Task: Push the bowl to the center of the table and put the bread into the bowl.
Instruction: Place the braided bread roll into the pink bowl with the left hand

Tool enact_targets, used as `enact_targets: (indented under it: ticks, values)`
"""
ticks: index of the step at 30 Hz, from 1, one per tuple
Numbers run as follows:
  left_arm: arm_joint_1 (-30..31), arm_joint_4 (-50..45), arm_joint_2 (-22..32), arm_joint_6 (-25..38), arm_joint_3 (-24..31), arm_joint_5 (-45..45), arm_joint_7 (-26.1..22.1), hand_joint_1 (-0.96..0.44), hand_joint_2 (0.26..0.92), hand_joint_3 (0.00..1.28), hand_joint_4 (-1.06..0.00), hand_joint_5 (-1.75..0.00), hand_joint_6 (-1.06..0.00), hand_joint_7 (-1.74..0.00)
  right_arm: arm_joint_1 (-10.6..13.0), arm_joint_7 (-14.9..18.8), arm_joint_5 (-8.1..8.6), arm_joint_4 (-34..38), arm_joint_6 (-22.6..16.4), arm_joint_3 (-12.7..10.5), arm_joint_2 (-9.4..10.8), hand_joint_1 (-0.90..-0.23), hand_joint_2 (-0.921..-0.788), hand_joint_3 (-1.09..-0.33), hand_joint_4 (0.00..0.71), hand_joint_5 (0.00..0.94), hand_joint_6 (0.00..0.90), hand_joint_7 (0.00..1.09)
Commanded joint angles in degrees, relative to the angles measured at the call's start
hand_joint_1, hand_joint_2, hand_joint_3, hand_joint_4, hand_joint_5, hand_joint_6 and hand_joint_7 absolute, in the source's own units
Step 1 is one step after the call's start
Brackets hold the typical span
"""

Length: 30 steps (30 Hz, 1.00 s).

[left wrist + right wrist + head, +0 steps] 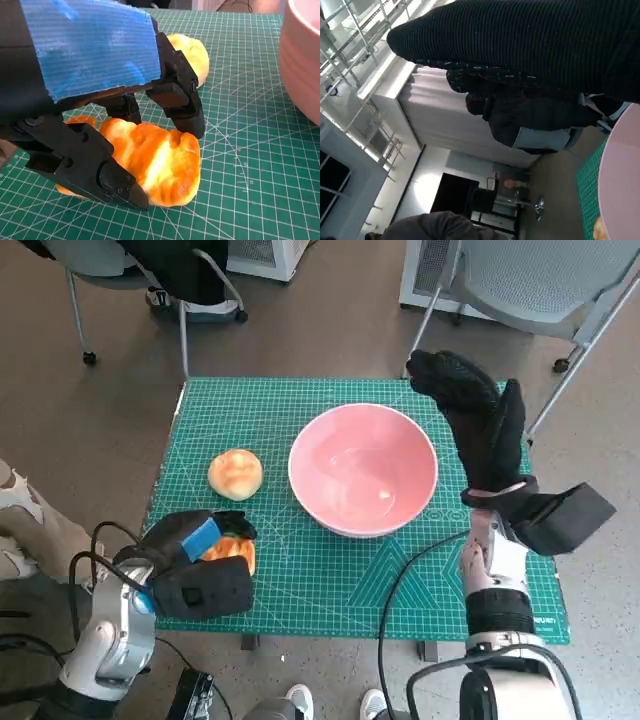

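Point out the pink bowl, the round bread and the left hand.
pink bowl (pixel 362 466): head view, inner wall.
round bread (pixel 235 473): head view, top crust.
left hand (pixel 196 562): head view, middle of its back by the blue tape.

Bright even light; glare inside bowl (pixel 362 468); soft shadows; wide-angle edge distortion.

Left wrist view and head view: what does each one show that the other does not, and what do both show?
Only the left wrist view shows close up the black fingers closed around the orange bread on the green mat.

Only the head view shows the right hand, raised beside the pink bowl, the chairs and the floor.

Both show the left hand, the bread it grips, the second round bread, the bowl and the mat.
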Motion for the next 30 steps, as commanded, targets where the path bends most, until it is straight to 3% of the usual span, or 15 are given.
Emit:
enact_targets:
  ticks: [1, 11, 25, 30]
  values:
    - [0.36, -2.81, 0.54, 0.19, 1.5, -1.21, -1.73, 0.0, 0.908, 0.04, -0.72, -1.27, -0.73, -0.91, 0.72, 0.26, -0.03, 1.08, 0.94, 0.01, -0.45, -0.649, -0.921, -0.807, 0.194, 0.0, 0.16, 0.28]
    - [-2.38, -8.65, 1.1, 0.42, 4.65, -2.99, -4.28, 0.0, 0.906, 0.04, -0.76, -1.2, -0.7, -0.98, -0.09, 0.42, -0.17, 2.23, 0.77, 0.01, -0.75, -0.653, -0.921, -0.806, 0.194, 0.0, 0.154, 0.29]
    - [-13.56, -10.07, -0.06, 0.57, 7.47, -4.33, -4.29, 0.0, 0.907, 0.05, -0.75, -1.16, -0.67, -1.06, -0.57, 0.86, -0.12, 3.53, 0.07, -0.04, -0.92, -0.649, -0.921, -0.806, 0.195, 0.001, 0.147, 0.3]
    - [-18.58, -11.54, -0.95, 1.8, 7.02, -2.78, -3.89, 0.0, 0.892, 0.06, -0.76, -1.19, -0.71, -0.99, -0.36, 1.23, 0.05, 3.44, 0.09, -0.19, -1.16, -0.647, -0.921, -0.806, 0.194, 0.0, 0.143, 0.31]
